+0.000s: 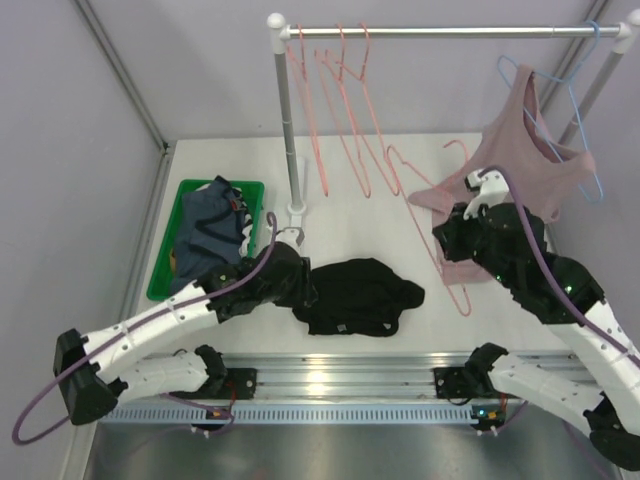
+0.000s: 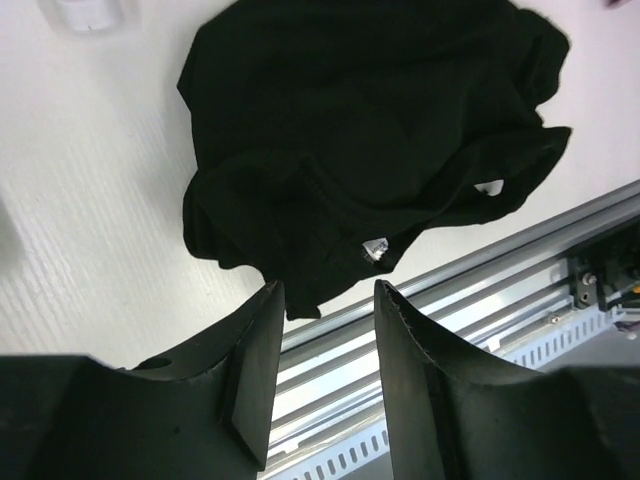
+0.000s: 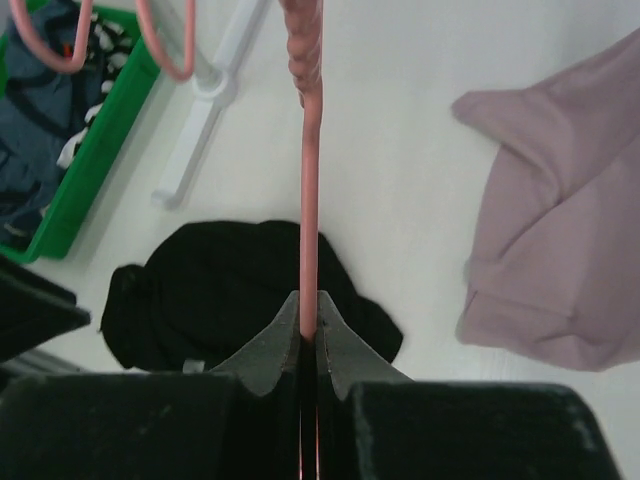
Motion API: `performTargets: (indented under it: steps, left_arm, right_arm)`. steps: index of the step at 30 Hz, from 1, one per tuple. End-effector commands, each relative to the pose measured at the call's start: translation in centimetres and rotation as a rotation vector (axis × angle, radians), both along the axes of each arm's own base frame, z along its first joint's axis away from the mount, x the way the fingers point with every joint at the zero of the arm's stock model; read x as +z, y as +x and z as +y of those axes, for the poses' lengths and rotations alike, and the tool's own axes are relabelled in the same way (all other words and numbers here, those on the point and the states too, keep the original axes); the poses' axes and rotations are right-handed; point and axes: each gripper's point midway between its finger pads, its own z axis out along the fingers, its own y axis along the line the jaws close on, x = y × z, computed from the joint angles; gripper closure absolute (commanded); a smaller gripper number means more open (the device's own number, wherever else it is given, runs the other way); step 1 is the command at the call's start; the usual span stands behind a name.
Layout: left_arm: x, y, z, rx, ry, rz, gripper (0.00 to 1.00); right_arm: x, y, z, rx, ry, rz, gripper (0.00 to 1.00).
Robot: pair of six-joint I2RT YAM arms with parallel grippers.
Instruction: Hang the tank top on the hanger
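Observation:
The black tank top [image 1: 360, 297] lies crumpled on the white table near the front edge; it also shows in the left wrist view [image 2: 370, 130] and the right wrist view [image 3: 220, 290]. My left gripper [image 1: 303, 290] [image 2: 325, 292] is open and empty, its tips just at the top's near-left edge. My right gripper [image 1: 447, 240] [image 3: 309, 312] is shut on the wire of a salmon-pink hanger [image 1: 463, 303] [image 3: 310, 190], holding it to the right of the tank top, apart from it.
A green bin [image 1: 165, 270] with a dark blue-grey garment [image 1: 210, 225] stands at the left. A rack pole [image 1: 287, 120] rises behind the tank top, with three salmon hangers [image 1: 345, 100] on its rail. A dusty-pink top [image 1: 530, 150] [image 3: 560, 230] hangs on a light-blue hanger [image 1: 575, 110] at the right.

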Motion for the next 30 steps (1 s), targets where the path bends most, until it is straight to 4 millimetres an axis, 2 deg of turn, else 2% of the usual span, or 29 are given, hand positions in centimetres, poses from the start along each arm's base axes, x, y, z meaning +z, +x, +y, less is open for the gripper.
performTargets:
  steps: [1,2,4,5,10,13,17,24,30]
  left_arm:
    - [0.7,1.5,-1.3,0.108,0.015,-0.057,0.54]
    - [0.6,0.9,-2.1,0.092,0.02,-0.06,0.55]
    - [-0.2,1.3,-2.4,0.137,0.067,-0.073,0.55]
    - [-0.4,0.7,-3.0,0.123,0.077,-0.079,0.55]
    - [-1.3,0.7,-4.0,0.175,0.142,-0.107,0.56]
    - [-2.2,0.5,-4.5,0.181,0.172,-0.11,0.56]
    - [-3.8,0.6,-3.8,0.224,0.227,-0.097,0.56]
    - [-5.9,0.5,-3.6,0.225,0.277,-0.08,0.58]
    - [-7.6,0.0,-3.0,0.224,0.312,-0.054,0.66]
  right_arm:
    - [-3.0,-2.7,2.2,0.068,0.064,0.09,1.0]
    - [-3.6,-3.8,3.4,0.119,0.067,0.105,1.0]
    - [-5.2,-4.9,4.1,0.124,0.072,0.139,1.0]
    - [-5.7,-5.9,4.9,0.161,0.065,0.149,1.0]
    - [-7.9,-6.9,5.3,0.157,0.049,0.182,1.0]
    - [-8.4,-7.3,5.7,0.17,0.061,0.187,1.0]
    - [-9.0,-7.8,5.9,0.188,0.076,0.197,1.0]
    - [-9.5,-8.4,5.0,0.183,0.081,0.203,1.0]
    - [-9.3,-8.9,4.5,0.192,0.09,0.209,1.0]
